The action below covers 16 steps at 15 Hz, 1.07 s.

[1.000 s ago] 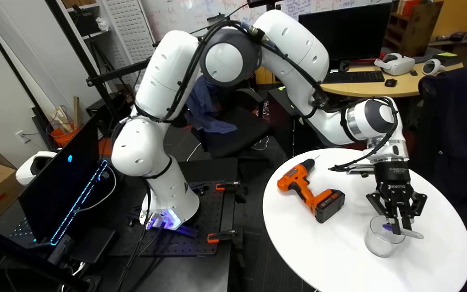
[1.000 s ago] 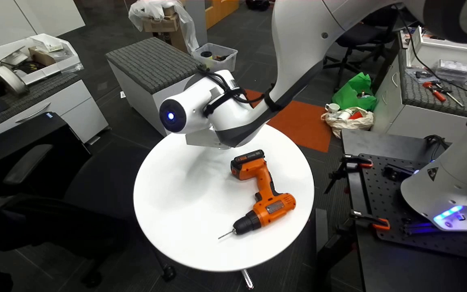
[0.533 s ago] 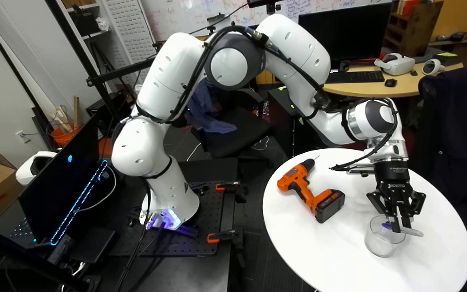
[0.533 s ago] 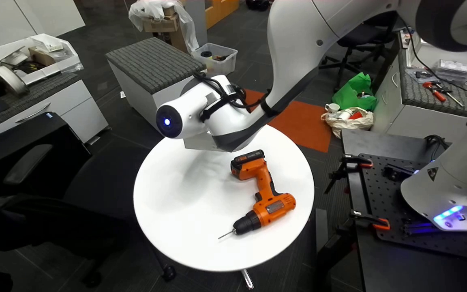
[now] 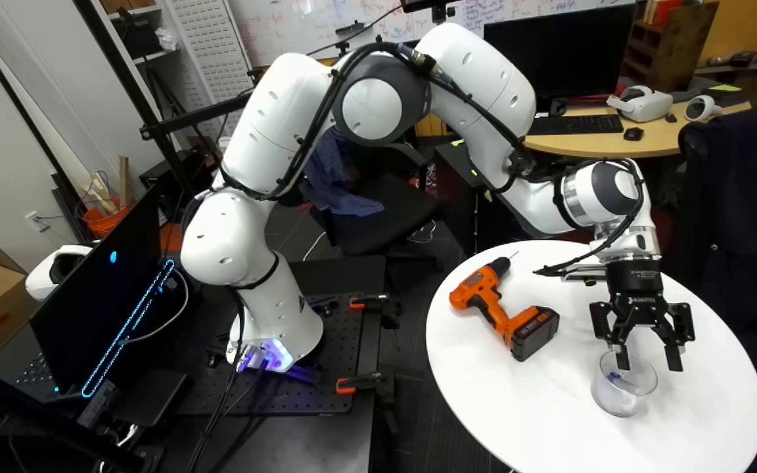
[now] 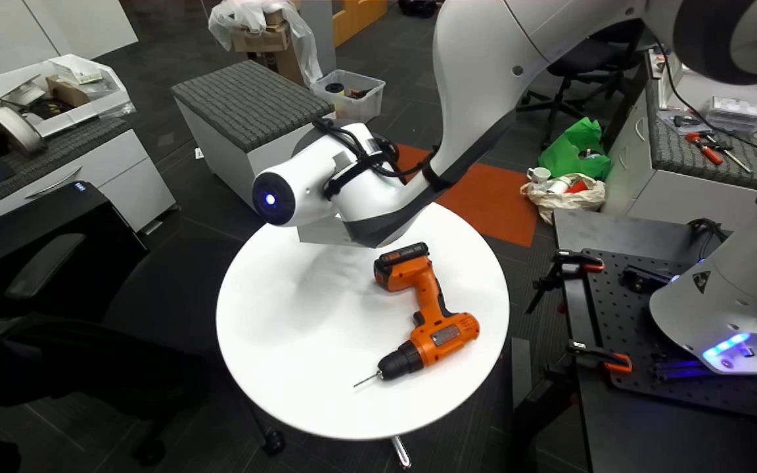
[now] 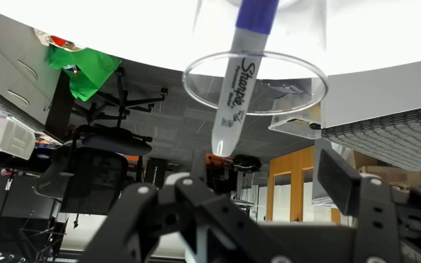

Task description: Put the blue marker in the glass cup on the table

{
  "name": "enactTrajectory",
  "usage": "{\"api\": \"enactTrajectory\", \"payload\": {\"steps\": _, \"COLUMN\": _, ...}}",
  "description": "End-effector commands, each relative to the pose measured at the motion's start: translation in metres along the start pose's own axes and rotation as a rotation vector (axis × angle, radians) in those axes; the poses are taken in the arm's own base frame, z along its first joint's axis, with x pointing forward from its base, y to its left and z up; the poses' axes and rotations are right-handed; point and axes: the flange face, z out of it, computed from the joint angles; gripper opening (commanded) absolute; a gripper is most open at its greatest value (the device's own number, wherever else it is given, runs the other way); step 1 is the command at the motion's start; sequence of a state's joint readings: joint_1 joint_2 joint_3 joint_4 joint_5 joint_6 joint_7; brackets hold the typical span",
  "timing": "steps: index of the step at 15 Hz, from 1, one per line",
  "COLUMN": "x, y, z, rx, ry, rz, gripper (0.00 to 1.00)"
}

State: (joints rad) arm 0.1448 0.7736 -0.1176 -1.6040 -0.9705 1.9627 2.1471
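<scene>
In the wrist view the blue marker [image 7: 241,69], blue cap low and pale grey barrel, slants within the glass cup [image 7: 302,40]; its barrel end reaches past the rim toward me. The clear cup [image 5: 624,397] stands upright on the round white table [image 5: 549,407], with a bit of the blue cap showing through its wall in an exterior view. Right above the cup, my gripper [image 5: 648,360] is open, its fingers spread wide apart. No object sits between the fingertips of the gripper [image 7: 267,171]. Arm and wrist hide the cup in an exterior view.
An orange drill [image 5: 506,309] lies on the same table, on the robot-base side of the cup, its thin bit pointing off the chuck [image 6: 398,361]. A dark chair [image 5: 733,217] stands against the table's far side.
The gripper has gone from shut on the marker to open. The marker has left the fingers and dropped lower, into the cup. The arm shifted slightly, with the gripper staying at about the same height.
</scene>
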Motion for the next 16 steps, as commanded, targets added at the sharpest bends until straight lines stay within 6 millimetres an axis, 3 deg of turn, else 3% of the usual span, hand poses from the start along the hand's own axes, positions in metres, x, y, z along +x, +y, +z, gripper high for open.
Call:
{"api": "enactTrajectory", "payload": {"steps": 1, "x": 0.011, "y": 0.001, "z": -0.011, "rx": -0.006, "ry": 0.006, "rz": 0.014, "gripper": 1.0}}
{"api": "enactTrajectory", "payload": {"steps": 6, "x": 0.047, "y": 0.009, "z": -0.037, "rx": 0.041, "ry": -0.037, "rz": 0.079, "gripper": 1.0}}
{"api": "enactTrajectory", "payload": {"steps": 11, "x": 0.089, "y": 0.023, "z": -0.093, "rx": 0.211, "ry": -0.19, "rz": 0.113, "gripper": 1.0}}
{"api": "enactTrajectory", "payload": {"steps": 16, "x": 0.099, "y": 0.041, "z": -0.141, "rx": 0.4, "ry": -0.379, "rz": 0.055, "gripper": 1.0}}
